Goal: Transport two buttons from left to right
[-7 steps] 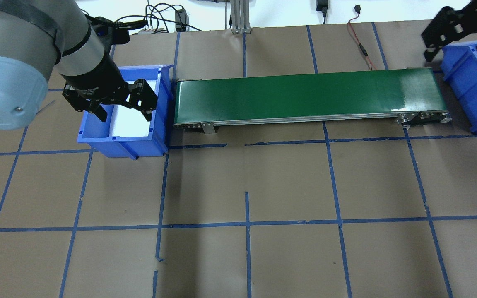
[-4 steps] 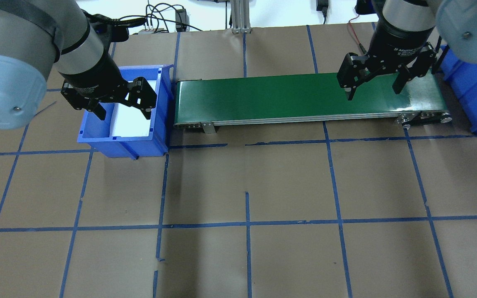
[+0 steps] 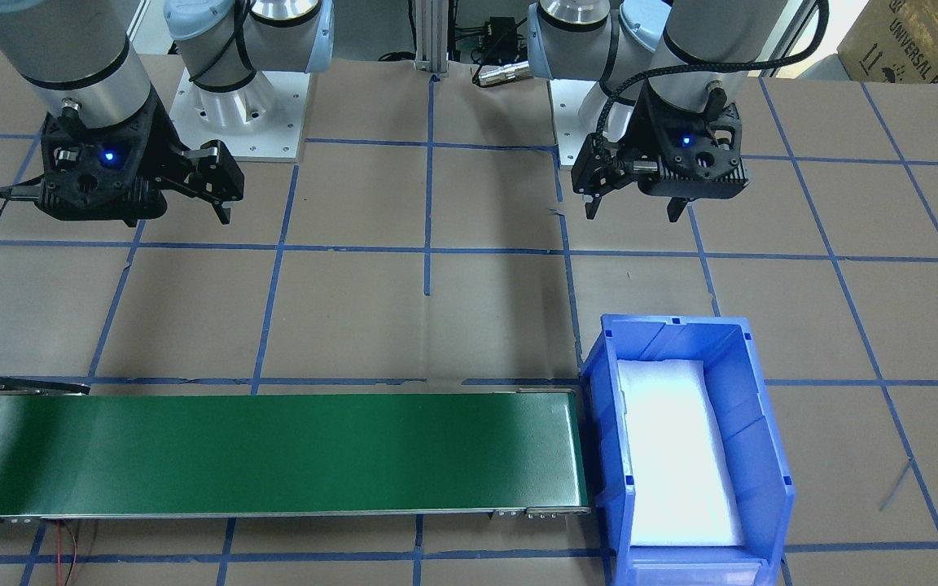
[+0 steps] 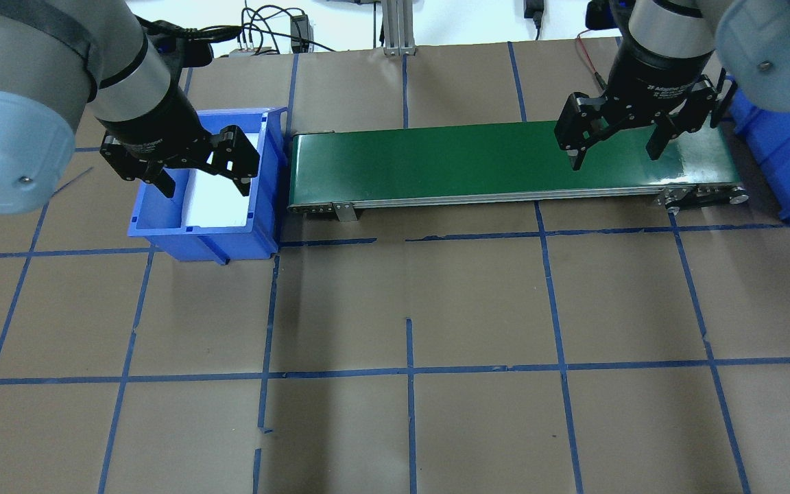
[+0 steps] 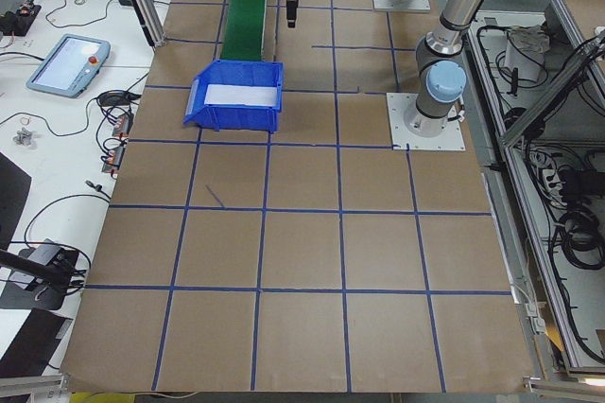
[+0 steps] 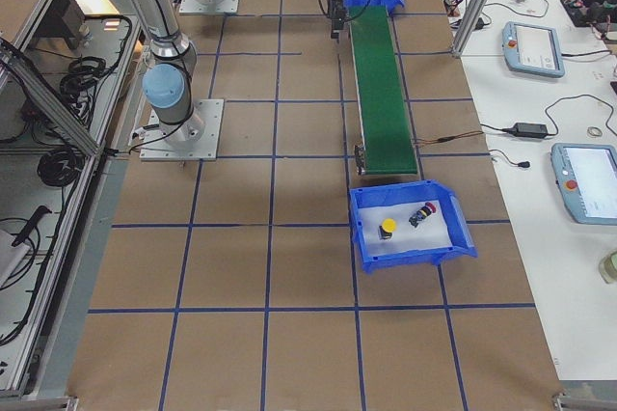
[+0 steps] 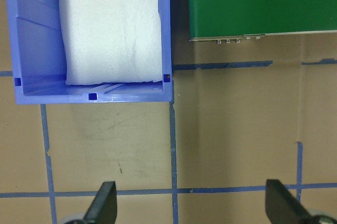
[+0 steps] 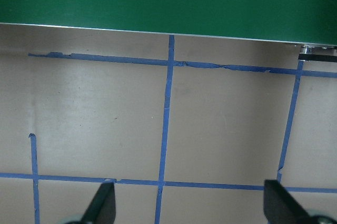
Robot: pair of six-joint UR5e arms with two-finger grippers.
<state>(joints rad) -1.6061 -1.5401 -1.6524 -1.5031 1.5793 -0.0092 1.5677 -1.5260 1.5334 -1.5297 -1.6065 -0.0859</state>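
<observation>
The yellow-capped button (image 6: 387, 228) and the red button (image 6: 422, 213) lie on white foam in the right blue bin (image 6: 453, 237), which shows in the exterior right view. This bin also shows at the overhead view's right edge (image 4: 782, 154). My left gripper (image 4: 206, 180) is open and empty, held high near the left blue bin (image 4: 162, 230), which holds only white foam. In the left wrist view my left gripper (image 7: 192, 205) has wide jaws. My right gripper (image 4: 614, 156) is open and empty, held high by the green conveyor belt's (image 4: 450, 161) right part.
The belt (image 3: 273, 452) runs between the two bins. The left bin (image 3: 754, 423) stands at its end. Brown table paper with blue tape lines lies in front. Cables lie at the far edge (image 4: 278, 27).
My right arm swung from over the right bin to the belt's right part, then shifted slightly. My left gripper stayed almost still. Both stayed open.
</observation>
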